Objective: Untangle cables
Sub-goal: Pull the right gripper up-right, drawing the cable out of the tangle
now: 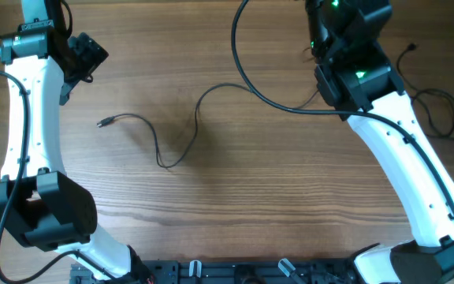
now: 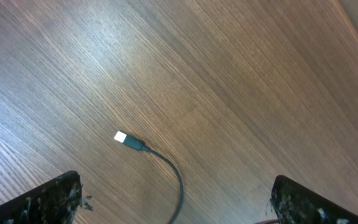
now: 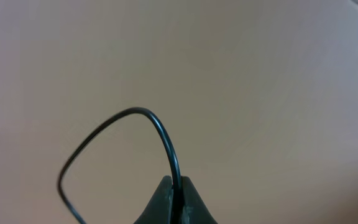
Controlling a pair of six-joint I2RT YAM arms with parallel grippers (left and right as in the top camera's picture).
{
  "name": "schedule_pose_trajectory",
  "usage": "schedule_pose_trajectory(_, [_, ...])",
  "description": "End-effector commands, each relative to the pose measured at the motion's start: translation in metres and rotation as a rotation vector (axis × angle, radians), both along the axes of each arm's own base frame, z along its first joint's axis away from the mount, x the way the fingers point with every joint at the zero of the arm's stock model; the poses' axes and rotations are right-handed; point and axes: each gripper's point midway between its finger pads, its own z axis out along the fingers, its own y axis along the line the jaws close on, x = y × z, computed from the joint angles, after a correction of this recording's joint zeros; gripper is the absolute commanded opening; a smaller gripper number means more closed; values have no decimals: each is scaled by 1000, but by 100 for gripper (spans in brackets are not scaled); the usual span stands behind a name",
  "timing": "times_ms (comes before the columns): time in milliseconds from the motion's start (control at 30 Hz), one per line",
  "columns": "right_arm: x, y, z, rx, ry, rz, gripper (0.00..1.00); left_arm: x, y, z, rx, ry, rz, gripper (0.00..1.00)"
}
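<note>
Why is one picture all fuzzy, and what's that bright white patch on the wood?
Right wrist view: the camera seems focused close, so the cable loop pinched in its shut jaws looks sharp and the wall behind goes fuzzy. Left wrist view: the patch is light glaring off the table; the silver plug is crisp. Overhead view: even light, no glare.

Nothing here can be read — no word, brand, number or sign. The silver plug lying ahead of my left pincer, between its spread fingers, is blank. The cable clamped in my right pincer bears no print — nor do my arms' white shells.
</note>
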Motion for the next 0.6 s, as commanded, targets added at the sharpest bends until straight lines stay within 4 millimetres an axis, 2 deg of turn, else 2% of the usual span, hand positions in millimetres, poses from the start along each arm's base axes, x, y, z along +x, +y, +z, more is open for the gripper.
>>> schedule_pose_trajectory(0, [6, -29, -22, 20, 88, -116, 4, -1, 3, -4, 19, 18, -7, 100])
schedule_pose_trajectory(100, [12, -58, -51, 108, 198, -166, 4, -1, 3, -4, 19, 18, -7, 100])
schedule_pose_trajectory(167, [14, -81, -60, 144, 226, -212, 4, -1, 3, -4, 19, 18, -7, 100])
schedule_pose_trajectory(233, [17, -87, -70, 188, 267, -186, 4, -1, 3, -4, 19, 18, -7, 100])
schedule_pose_trajectory(300, [17, -68, -89, 248, 359, -52, 4, -1, 3, -4, 19, 18, -8, 100])
schedule_pose_trajectory(367, [9, -35, -108, 266, 471, 133, 5, -1, 3, -4, 19, 18, -7, 100])
schedule_pose_trajectory(500, [-31, 37, -137, 372, 711, 565, 8, -1, 3, -4, 19, 18, -7, 100])
schedule_pose_trajectory(567, [-46, 55, -150, 433, 809, 676, 8, -1, 3, -4, 19, 18, -8, 100])
